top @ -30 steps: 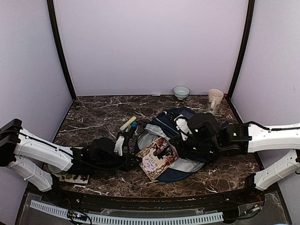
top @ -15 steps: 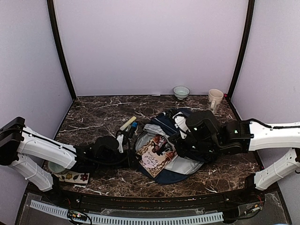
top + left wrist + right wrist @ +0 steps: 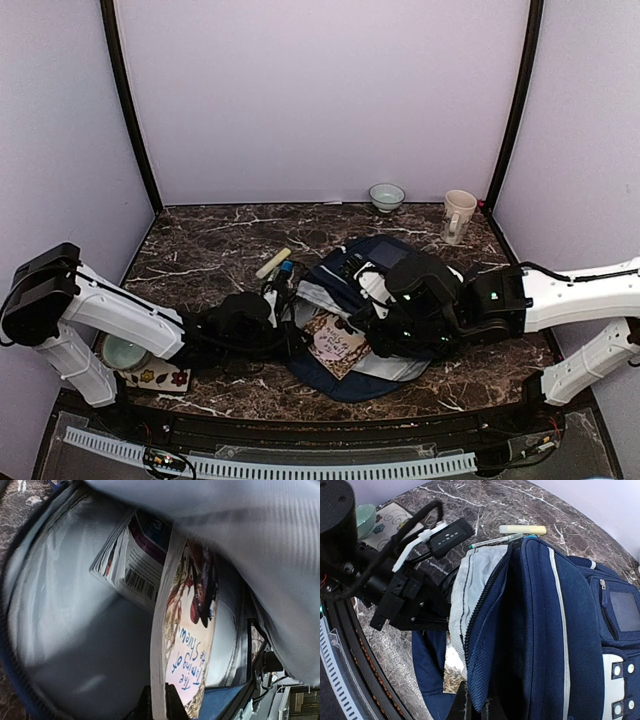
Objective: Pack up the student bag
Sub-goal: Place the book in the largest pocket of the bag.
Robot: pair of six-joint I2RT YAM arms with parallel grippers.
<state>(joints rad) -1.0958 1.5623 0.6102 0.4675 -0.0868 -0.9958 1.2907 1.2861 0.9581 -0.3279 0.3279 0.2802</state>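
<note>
Bag [image 3: 388, 252]: opening's edge pinched by right gripper [image 3: 475, 706]; left gripper [image 3: 159, 704], at its mouth, pinches book [image 3: 192, 630] inside.

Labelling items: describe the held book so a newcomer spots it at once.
Find the navy student bag mid-table. In its open mouth, pinched by the left fingers, sits a paperback. Its handwritten blue title, The Taming of the Shrew, separates it from the barcoded book beside it.

The student bag [image 3: 383, 252], navy-blue fabric with pale stripes, lies front pockets up at the middle of the table [image 3: 200, 250]. Its main compartment gapes open leftward, showing grey lining.
</note>
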